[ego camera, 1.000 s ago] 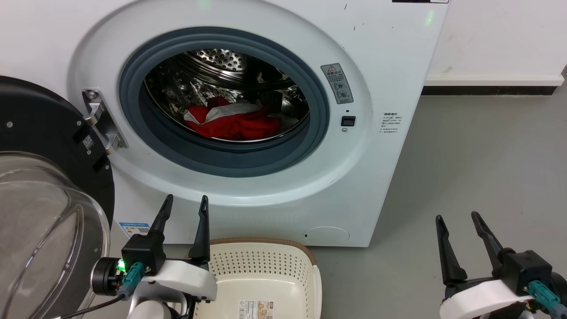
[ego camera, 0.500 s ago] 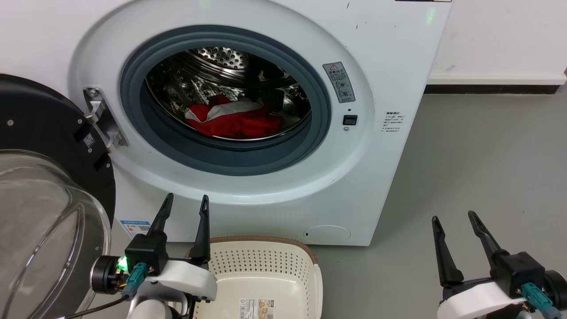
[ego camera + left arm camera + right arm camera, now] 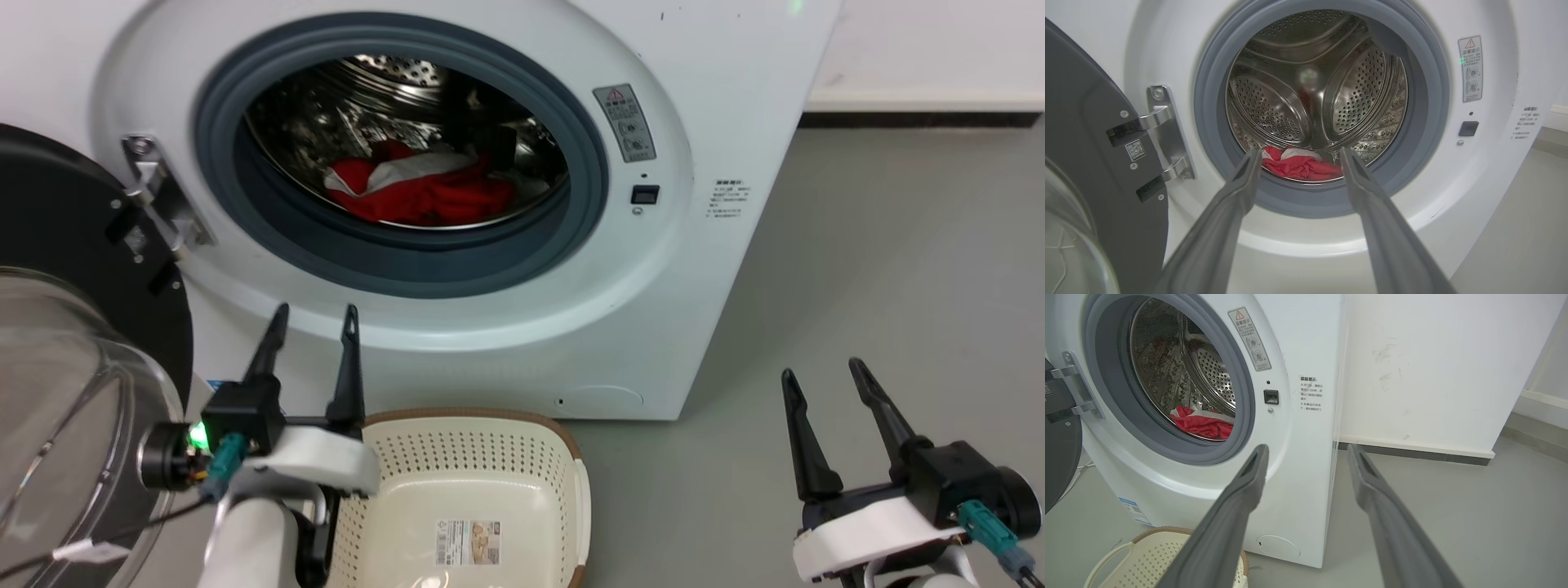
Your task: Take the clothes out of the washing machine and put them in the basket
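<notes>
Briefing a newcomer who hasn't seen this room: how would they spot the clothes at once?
Find the big white washing machine, door swung open. Through its grey-rimmed porthole, at the bottom of the steel drum, lie the clothes: a crumpled bright red heap with a pale band, the only colour against bare metal.

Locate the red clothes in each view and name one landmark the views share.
Head view: clothes upper centre-left, low in the washing machine drum.
Left wrist view: clothes near the centre, at the drum's bottom.
Right wrist view: clothes left of centre, at the drum's bottom.
Shared landmark: the warning sticker, right of the drum.
</notes>
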You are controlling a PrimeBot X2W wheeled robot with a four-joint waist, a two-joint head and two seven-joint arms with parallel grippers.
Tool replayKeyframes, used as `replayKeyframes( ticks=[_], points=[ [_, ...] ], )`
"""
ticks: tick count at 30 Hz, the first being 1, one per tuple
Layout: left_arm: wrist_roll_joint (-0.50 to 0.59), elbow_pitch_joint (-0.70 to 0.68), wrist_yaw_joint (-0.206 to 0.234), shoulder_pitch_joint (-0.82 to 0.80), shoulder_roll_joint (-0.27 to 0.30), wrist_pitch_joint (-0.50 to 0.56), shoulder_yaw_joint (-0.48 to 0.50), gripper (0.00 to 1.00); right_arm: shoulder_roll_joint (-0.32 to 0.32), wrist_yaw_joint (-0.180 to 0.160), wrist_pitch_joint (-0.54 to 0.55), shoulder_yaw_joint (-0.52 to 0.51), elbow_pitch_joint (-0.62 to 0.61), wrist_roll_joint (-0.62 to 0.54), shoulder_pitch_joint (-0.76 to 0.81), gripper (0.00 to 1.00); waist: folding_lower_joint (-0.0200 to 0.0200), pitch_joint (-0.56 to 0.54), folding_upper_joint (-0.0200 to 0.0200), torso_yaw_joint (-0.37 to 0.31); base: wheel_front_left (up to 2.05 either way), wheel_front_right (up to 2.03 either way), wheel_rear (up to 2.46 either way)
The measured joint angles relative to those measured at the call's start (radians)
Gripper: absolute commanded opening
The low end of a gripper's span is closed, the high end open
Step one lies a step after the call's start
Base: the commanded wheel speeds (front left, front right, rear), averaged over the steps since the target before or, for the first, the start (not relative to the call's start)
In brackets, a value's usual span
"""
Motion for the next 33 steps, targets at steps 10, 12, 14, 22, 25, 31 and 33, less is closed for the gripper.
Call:
replayKeyframes(
  ticks=[10, 12, 14, 22, 25, 31, 33],
  points=[
    [0.049, 0.113, 0.014, -0.23, 0.089, 0.0, 0.025, 1.0, 0.0, 0.0, -0.04, 0.057, 0.022, 0.048, -0.092, 1.0, 0.0, 0.12, 0.0, -0.065, 0.0, 0.0, 0.0],
    [0.062, 0.158, 0.016, -0.286, 0.116, 0.0, 0.026, 1.0, 0.0, 0.0, -0.048, 0.067, 0.03, 0.057, -0.108, 1.0, 0.0, 0.146, 0.0, -0.084, 0.0, 0.0, 0.0],
    [0.075, 0.203, 0.017, -0.341, 0.144, 0.0, 0.024, 1.0, 0.0, 0.0, -0.054, 0.077, 0.041, 0.066, -0.125, 1.0, 0.0, 0.171, 0.0, -0.105, 0.0, 0.0, 0.0],
    [0.129, 0.356, 0.011, -0.548, 0.254, 0.05, 0.009, 1.0, -0.001, 0.0, -0.069, 0.12, 0.078, 0.122, -0.178, 1.0, 0.0001, 0.275, 0.0, -0.193, 0.0, 0.0, 0.0],
    [0.135, 0.424, 0.0, -0.623, 0.316, 0.076, 0.014, 1.0, -0.001, 0.0, -0.072, 0.142, 0.076, 0.143, -0.208, 1.0, 0.0, 0.311, 0.0, -0.228, 0.0, 0.0, 0.0],
    [0.165, 0.541, -0.019, -0.765, 0.402, 0.143, -0.006, 1.0, -0.001, 0.0, -0.072, 0.171, 0.059, 0.183, -0.249, 1.0, 0.0001, 0.386, 0.0, -0.292, 0.0, 0.0, 0.0],
    [0.181, 0.575, -0.024, -0.813, 0.429, 0.174, -0.017, 1.0, -0.001, 0.0, -0.072, 0.179, 0.053, 0.193, -0.258, 1.0, 0.0001, 0.41, 0.0, -0.311, 0.0, 0.0, 0.0]
  ],
)
